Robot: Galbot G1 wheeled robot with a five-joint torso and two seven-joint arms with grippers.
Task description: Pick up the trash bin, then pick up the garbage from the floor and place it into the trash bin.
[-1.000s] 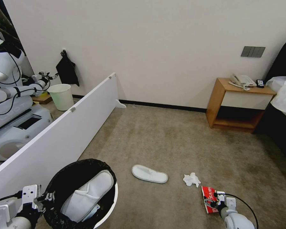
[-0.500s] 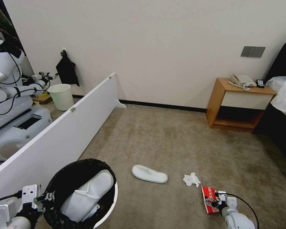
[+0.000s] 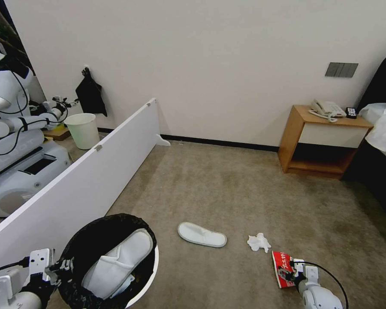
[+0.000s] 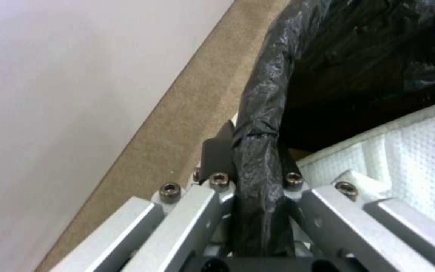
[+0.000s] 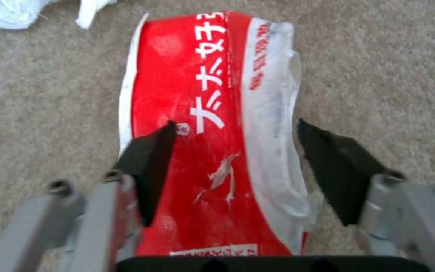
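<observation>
Head view: the right tool (image 3: 290, 273) has dropped a touch lower over the red-white packet (image 3: 280, 267) than a second ago, so it looks like it's settling in for the grab. Nothing else moved. The trash bin (image 3: 108, 261) sits near left with one white slipper (image 3: 118, 262) already inside; the other slipper (image 3: 201, 234) and a white tissue (image 3: 258, 242) lie on the beige carpet (image 3: 227, 193). White partition board (image 3: 85, 184) on the left, wooden nightstand (image 3: 321, 139) far right.

Left wrist view: left tool (image 4: 252, 172) is clamped on the bin's black bag-covered rim.

Right wrist view: right tool spread wide, straddling the packet (image 5: 212, 132), not pinching yet.
</observation>
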